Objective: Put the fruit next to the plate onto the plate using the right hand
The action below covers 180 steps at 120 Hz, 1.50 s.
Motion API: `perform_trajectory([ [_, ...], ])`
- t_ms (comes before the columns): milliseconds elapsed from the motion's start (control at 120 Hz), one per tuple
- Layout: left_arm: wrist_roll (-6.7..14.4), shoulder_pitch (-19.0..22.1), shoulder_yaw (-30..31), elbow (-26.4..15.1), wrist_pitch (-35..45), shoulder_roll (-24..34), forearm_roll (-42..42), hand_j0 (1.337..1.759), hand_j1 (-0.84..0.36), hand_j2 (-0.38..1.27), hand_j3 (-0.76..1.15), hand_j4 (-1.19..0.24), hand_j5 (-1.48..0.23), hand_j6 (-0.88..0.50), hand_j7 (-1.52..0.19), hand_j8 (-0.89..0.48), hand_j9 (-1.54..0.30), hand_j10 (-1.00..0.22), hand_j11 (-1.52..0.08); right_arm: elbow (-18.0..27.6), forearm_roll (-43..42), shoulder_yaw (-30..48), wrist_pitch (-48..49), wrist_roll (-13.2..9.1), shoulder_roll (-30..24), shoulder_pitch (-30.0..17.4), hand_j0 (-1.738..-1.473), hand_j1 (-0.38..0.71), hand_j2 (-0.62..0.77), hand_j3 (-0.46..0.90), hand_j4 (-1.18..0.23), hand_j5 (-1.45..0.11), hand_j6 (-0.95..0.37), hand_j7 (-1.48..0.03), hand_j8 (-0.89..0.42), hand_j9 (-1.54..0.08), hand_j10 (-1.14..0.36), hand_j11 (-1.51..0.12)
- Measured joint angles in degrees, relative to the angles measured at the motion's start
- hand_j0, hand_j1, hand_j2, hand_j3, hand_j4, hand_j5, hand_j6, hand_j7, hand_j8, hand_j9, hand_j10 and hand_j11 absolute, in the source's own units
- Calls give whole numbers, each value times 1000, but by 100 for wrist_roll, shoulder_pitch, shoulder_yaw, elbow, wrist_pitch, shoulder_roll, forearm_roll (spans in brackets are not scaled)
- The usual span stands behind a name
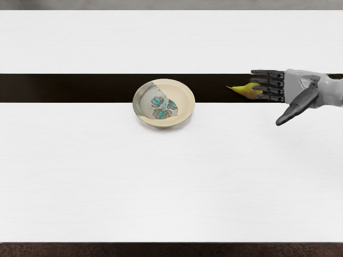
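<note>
Your right hand comes in from 3 o'clock with its fingers stretched out flat and released, holding nothing. They reach over the right end of the fruit, with the thumb splayed low toward 7 o'clock. Whether the fingers actually touch the fruit cannot be told from this view. The step in hand looks like the grasp. Bring the thumb in under the near side before you curl the fingers, so the fruit is pinched across its thicker part and not pushed along the counter. Only its right end is covered, so the hand probably needs to go a little further toward 9 o'clock first. The fruit is small, yellow and slender, tapering to a sharp tip that points at the plate. It lies on the dark band that crosses the counter, at the plate's 3 o'clock and well apart from it. It will likely roll or pivot if caught only at one end. The plate is cream with a teal flower pattern, and nothing lies in it.
</note>
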Motion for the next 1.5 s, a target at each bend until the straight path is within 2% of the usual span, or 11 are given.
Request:
perform_trajectory([
  [117, 0, 0, 0, 0, 0, 0, 0, 1658, 349, 0, 0, 0, 0, 0, 0, 0, 0, 0, 0, 37, -261, 41, 0, -76, 187, 142, -1658, -332, -2, 0, -15, -19, -15, -19, -15, -19, -15, -19],
  [208, 0, 0, 0, 0, 0, 0, -1, 1658, 349, 0, 0, 0, 0, 0, 0, 0, 0, 0, 0, 35, -1615, 245, 0, -246, 366, 415, -1658, -332, -2, 0, -16, -20, -16, -20, -16, -20, -16, -20],
  [350, 1, 0, 0, 0, 0, 0, 0, 1658, 349, 0, 0, 0, 0, 0, 0, 0, 0, 0, 0, 26, -4054, 599, -204, -322, 1000, 709, -1658, -330, -2, 0, -19, -22, -19, -22, -19, -22, -18, -22],
  [517, 0, 0, 1, 0, 0, 0, 0, 1658, 349, 0, 0, 0, 0, 0, 0, 0, 0, 0, 0, -408, -5286, 314, -1015, -346, 1489, 890, -1658, -331, -2, 0, -18, -21, -19, -21, -19, -21, -18, -21],
  [675, 0, 0, 0, 0, 0, 0, 2, 1658, 349, 0, 0, 0, 0, 0, 0, 0, 0, 0, 0, -1184, -5680, -955, -2230, -357, 2046, 1411, -1658, -317, -4, 0, -31, -37, -32, -37, -31, -37, -30, -37],
  [858, 1, 0, 1, 0, 0, 0, 2, 1658, 349, 0, 0, 0, 0, 0, 0, 0, 0, 0, 0, -2085, -5795, -2043, -2791, -377, 2787, 1873, -1658, -185, -26, 0, -141, -180, -143, -179, -142, -180, -140, -180],
  [1183, 0, 0, 1, 0, 0, 0, 1, 1658, 349, 0, 0, 0, 0, 0, 0, 0, 0, 0, 0, -2783, -5803, -2711, -3176, -388, 3499, 1980, -1658, -9, -55, 0, -287, -370, -288, -369, -287, -370, -286, -370],
  [1500, 1, 0, 2, 0, 0, 0, 1, 1658, 349, 0, 0, 0, 0, 0, 0, 0, 0, 0, 0, -3445, -5758, -2942, -3474, -389, 4049, 1954, -1658, 50, -65, 0, -335, -434, -336, -433, -336, -433, -335, -433],
])
